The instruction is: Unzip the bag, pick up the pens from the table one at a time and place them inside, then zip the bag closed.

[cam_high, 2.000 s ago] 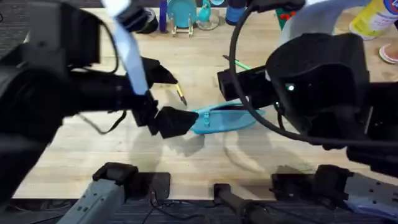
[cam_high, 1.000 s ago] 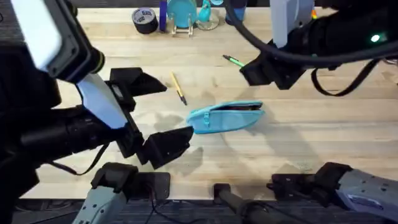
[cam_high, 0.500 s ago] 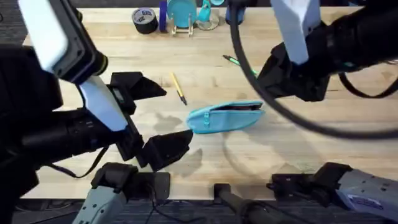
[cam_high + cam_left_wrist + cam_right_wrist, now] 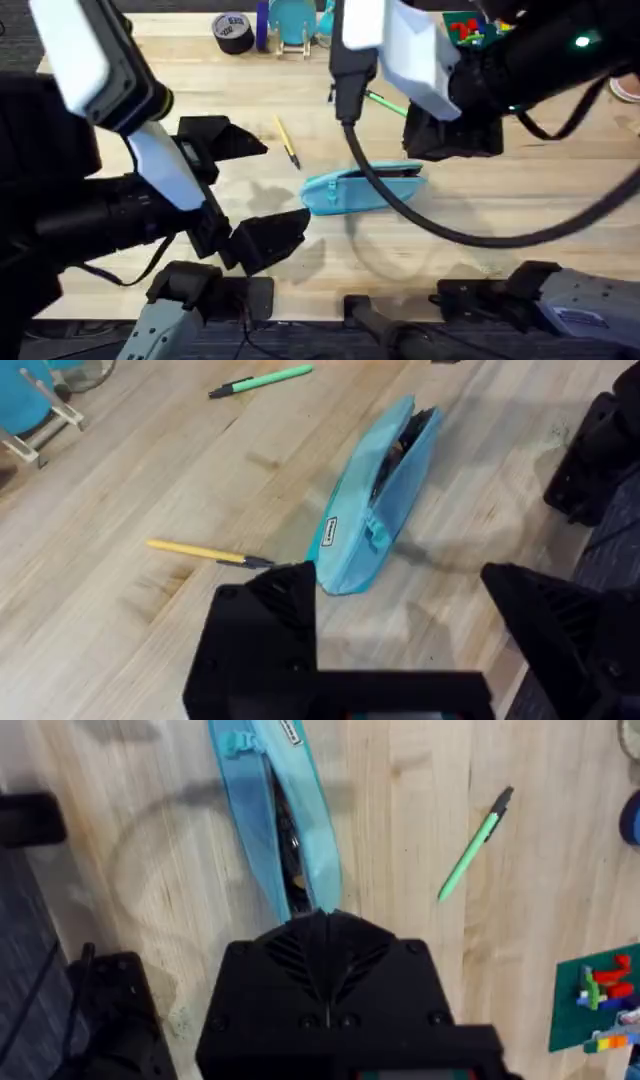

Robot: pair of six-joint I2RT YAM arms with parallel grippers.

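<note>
Near the middle of the table [image 4: 520, 200], the bag [image 4: 362, 188] is lying on its side with its long axis running left to right in the overhead view, and its zipper is being shown already parted along the top.

The yellow pen [image 4: 288, 142] is resting just beyond the bag's left end, well apart from the green pen [image 4: 381, 99], which is lying farther back toward the right.

The left gripper [image 4: 236, 190] is being held with its fingers spread wide, near the bag's left end and the yellow pen.

The right gripper [image 4: 325, 935] is being held with its fingers closed together, hovering at the bag's right end.

The green pen is judged to be nearer the right arm; the yellow pen is judged to be nearer the left.
</note>
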